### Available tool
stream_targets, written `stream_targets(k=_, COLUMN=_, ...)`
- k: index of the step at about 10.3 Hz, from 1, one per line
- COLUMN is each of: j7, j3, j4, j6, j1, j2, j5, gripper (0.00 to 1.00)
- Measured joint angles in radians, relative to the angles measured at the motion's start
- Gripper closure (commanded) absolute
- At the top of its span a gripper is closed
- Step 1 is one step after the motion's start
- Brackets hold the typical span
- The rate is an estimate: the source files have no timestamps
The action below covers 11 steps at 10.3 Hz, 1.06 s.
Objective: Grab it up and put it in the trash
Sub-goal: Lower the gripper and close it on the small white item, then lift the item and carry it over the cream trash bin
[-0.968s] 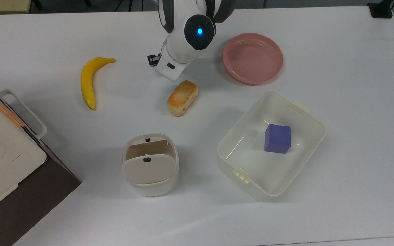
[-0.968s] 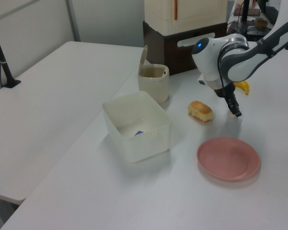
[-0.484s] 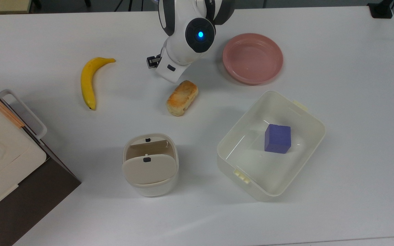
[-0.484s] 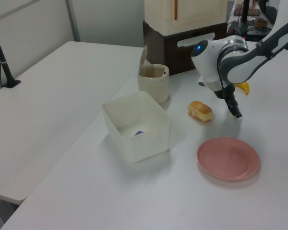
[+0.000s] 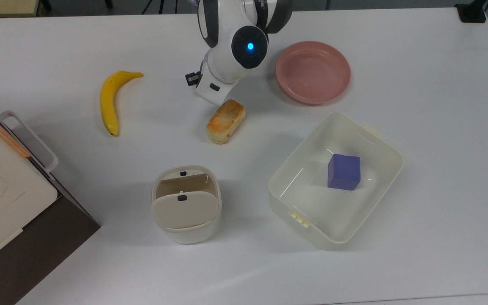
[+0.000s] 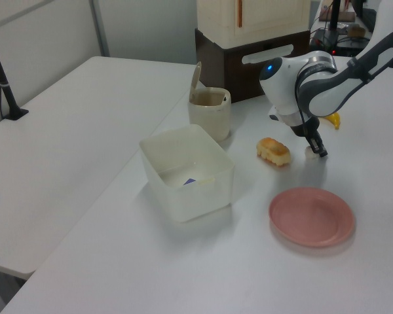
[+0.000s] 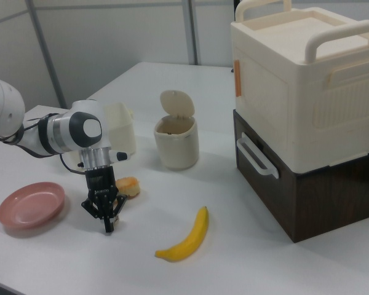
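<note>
The white table [image 5: 439,84] is carrying the cream tub [image 5: 386,146], and the trash [image 5: 184,212] is sitting at the top view's left of that tub with its lid tipping up. The arm is reaching down just beside the bread roll [image 5: 225,121], between the banana [image 5: 108,101] and the pink plate [image 5: 286,91]. The end effector [image 6: 321,152] is hanging low over the table with the paper wad [image 6: 310,151] lying right at its tip, and I cannot tell whether it is standing wide or narrow.
</note>
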State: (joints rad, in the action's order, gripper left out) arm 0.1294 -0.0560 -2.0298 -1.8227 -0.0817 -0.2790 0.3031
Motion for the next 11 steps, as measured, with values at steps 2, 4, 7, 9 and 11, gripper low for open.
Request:
stream_targets(k=2, j7=0.000, j3=0.000, j4=0.008, j6=0.000, j1=0.001, j2=-0.006, j5=0.000, gripper=1.00)
stream_targets(k=4, j7=-0.002, j3=0.000, j4=0.014, j6=0.000, j1=0.001, j2=-0.008, j5=0.000, gripper=1.00)
stream_targets(k=7, j7=-0.006, j3=0.002, j4=0.067, j6=0.000, j1=0.005, j2=-0.009, j5=-0.013, gripper=1.00)
stream_targets(k=9, j7=-0.006, j3=0.002, j4=0.111, j6=0.000, j1=0.021, j2=-0.007, j5=-0.018, gripper=1.00)
stream_targets(k=11, j7=-0.006, j3=0.002, j4=0.136, j6=0.001, j1=0.033, j2=0.003, j5=-0.034, gripper=1.00)
